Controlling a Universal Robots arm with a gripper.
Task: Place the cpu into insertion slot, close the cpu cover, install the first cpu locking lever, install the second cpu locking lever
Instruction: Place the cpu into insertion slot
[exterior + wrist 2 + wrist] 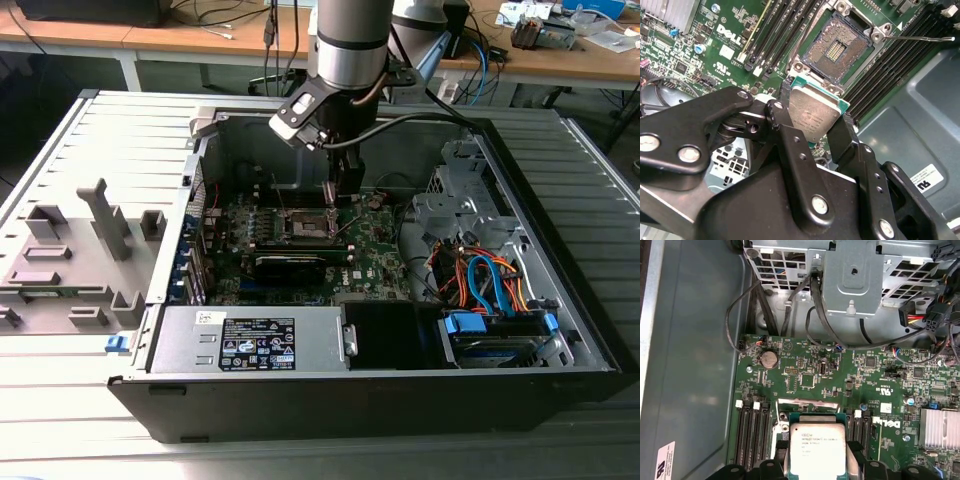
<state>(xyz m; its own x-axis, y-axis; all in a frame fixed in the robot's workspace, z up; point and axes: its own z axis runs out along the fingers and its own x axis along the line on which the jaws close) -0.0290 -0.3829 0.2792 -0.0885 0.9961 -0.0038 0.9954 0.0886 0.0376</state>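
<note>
Black fingers [790, 145] of the gripper [812, 125] pinch the cpu [810, 112] by two of its side edges. The shiny grey top of the chip faces both wrist cameras, with a green rim peeking out around it. In the first wrist view the cpu [817, 452] sits between the finger tips, up over the green board [805, 375].

The insertion slot [837, 50] lies close by, but the chip is not in it. The slot is open, and its tiny gold pins show in the middle. A thin metal rod [920, 37] sticks out from one corner of the slot.

From the exterior view, the gripper [340, 195] hangs inside the big open computer case [300, 400], close above the insertion slot [308, 225]. Lying in the case are the green board, a long black card [295, 265], a silver box with stickers [250, 340], and a bunch of blue and orange cables [490, 280]. A grey tray with little holders [80, 250] sits outside the case, on the exterior view's left.
</note>
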